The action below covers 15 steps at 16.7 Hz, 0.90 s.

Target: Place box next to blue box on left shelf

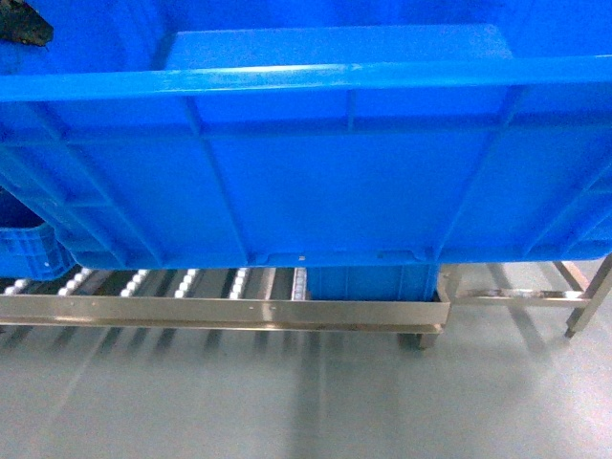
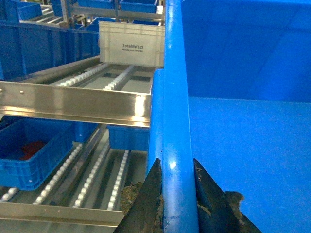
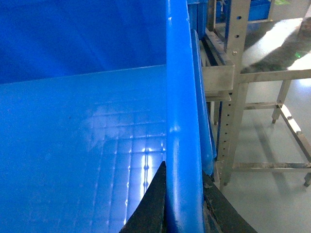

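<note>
Blue plastic fills almost every view: the box (image 1: 316, 182) is a large open crate with a thick rolled rim and vertical ribs on its wall, and it hangs in the air in front of the robot, above the low front edge of the left shelf (image 1: 220, 311). Its floor looks bare and smooth, so I judge it is not heavy for its size, but wide and clumsy. Such ribbed plastic should be stiff and not fragile; the glossy rim may be slippery, so a hold from both short sides, on the rim, is the sensible one.

That is how it is carried. The left gripper (image 2: 177, 191) has its two dark fingers pressed on the rim, one on each side, and the right gripper (image 3: 183, 194) is clamped on the opposite rim in the same way.

Under the crate the white rollers (image 1: 186, 280) of the shelf run between grey metal rails. A smaller blue box (image 2: 31, 150) with something red inside sits on the lower level at the left, and a pale grey crate (image 2: 131, 44) stands on the upper level behind
</note>
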Tool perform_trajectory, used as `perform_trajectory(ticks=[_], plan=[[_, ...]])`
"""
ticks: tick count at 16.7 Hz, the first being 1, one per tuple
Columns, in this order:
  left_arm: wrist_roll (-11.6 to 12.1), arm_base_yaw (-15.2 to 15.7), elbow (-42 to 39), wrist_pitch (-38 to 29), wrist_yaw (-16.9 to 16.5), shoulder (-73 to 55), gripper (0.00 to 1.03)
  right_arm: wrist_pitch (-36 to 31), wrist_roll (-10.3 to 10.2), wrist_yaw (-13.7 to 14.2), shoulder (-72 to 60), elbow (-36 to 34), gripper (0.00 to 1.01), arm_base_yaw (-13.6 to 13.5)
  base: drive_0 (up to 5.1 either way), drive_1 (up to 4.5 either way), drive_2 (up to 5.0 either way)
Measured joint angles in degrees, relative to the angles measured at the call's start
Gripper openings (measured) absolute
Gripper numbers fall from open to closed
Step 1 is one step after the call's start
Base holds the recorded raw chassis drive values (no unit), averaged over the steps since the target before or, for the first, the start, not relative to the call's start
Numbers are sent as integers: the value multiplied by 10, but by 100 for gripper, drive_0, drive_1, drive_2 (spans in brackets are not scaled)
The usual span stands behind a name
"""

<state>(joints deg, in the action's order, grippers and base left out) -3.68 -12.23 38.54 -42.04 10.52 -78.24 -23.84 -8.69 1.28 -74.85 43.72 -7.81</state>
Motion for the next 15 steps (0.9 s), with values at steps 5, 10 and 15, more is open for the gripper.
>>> perform_trajectory(ticks=[5, 10, 15], plan=[[0, 0, 0, -2, 0, 0, 10, -1, 0, 0, 0, 0, 8, 0, -505, 236, 236], [0, 0, 0, -3, 0, 0, 10, -1, 0, 0, 0, 0, 8, 0, -498, 243, 243], [0, 0, 0, 0, 0, 0, 10, 0, 0, 0, 0, 0, 8, 0, -494, 247, 247]])
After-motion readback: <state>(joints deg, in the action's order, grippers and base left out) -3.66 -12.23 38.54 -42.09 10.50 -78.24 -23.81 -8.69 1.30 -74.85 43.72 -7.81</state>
